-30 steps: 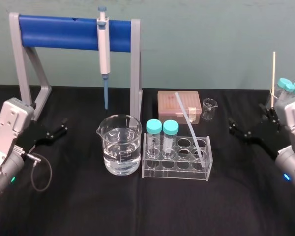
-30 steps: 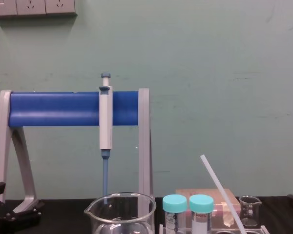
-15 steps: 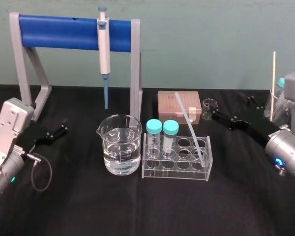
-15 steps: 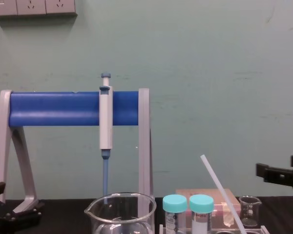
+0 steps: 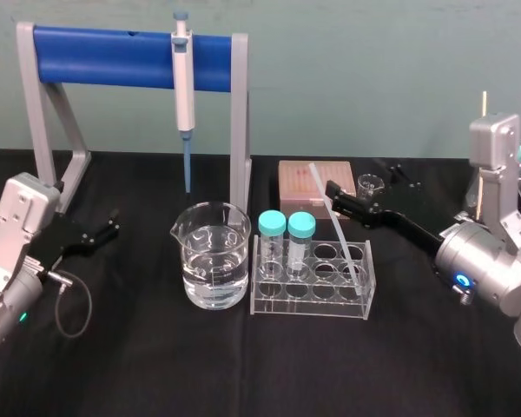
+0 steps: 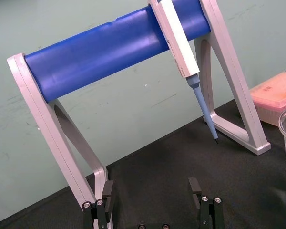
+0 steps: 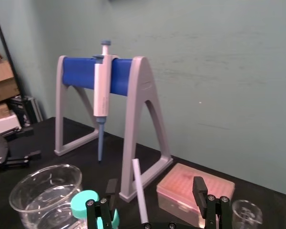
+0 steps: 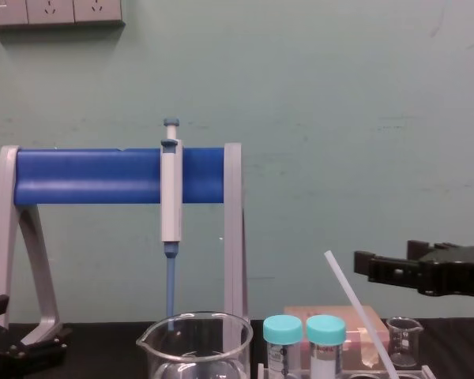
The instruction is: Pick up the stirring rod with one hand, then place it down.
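- Black tabletop in front of a pale green wall carries the labware; at the back a grey pipette stand with a blue bar holds a white-and-blue pipette hanging tip down.
- Near the middle, a glass beaker is about half full of clear liquid.
- Just to its right, a clear tube rack holds two teal-capped tubes upright in its left wells.
- The stirring rod stands in a right-hand well of the rack, leaning back and to the left.
- Behind the rack sit a closed pink tip box and a small beaker, which looks empty.
- The right gripper is raised behind the rack, jaws spread wide. In the right wrist view the rod's upper part lies between them with a gap on each side; nothing is held.
- The left gripper rests at the table's left by the stand's foot, jaws wide apart and holding nothing.
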{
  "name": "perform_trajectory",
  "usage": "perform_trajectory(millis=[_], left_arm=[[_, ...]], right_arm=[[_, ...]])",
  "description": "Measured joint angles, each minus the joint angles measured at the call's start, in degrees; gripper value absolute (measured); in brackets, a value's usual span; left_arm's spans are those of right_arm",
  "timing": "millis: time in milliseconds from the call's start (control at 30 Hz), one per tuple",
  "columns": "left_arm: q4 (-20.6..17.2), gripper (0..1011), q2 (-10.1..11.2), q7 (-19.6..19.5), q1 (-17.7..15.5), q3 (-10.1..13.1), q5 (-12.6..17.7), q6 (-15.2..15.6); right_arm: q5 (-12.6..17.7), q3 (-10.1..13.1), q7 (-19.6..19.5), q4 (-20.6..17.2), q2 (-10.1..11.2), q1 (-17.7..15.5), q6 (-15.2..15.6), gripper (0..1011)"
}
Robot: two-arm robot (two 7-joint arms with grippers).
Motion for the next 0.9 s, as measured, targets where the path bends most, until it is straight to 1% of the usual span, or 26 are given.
perform_trajectory(millis=[267,400,600,633,700,900], left_arm=[[0.0,1000,0.0,0.0,0.0,0.0,0.0,0.0],[0.0,1000,0.0,0.0,0.0,0.0,0.0,0.0],[0.0,1000,0.0,0.0,0.0,0.0,0.0,0.0],[0.0,1000,0.0,0.0,0.0,0.0,0.0,0.0],[0.0,1000,0.0,0.0,0.0,0.0,0.0,0.0],[0.0,1001,0.0,0.0,0.0,0.0,0.0,0.0]], right_arm=[[-2.2,-1.19,1.44,2.04,-1.64,1.74,0.77,1003],[-3.91,-1.8,1.61,4.12,-2.97,3.13,0.92,1003],[-5.72,-2.01,1.53,6.49,-4.68,4.56,0.86,1003],[-5.72,-2.01,1.53,6.49,-4.68,4.56,0.86,1003],[-6.47,-2.02,1.42,7.39,-5.44,4.98,0.85,1003],[-7.72,-2.07,1.32,8.88,-6.68,5.78,1.03,1003]])
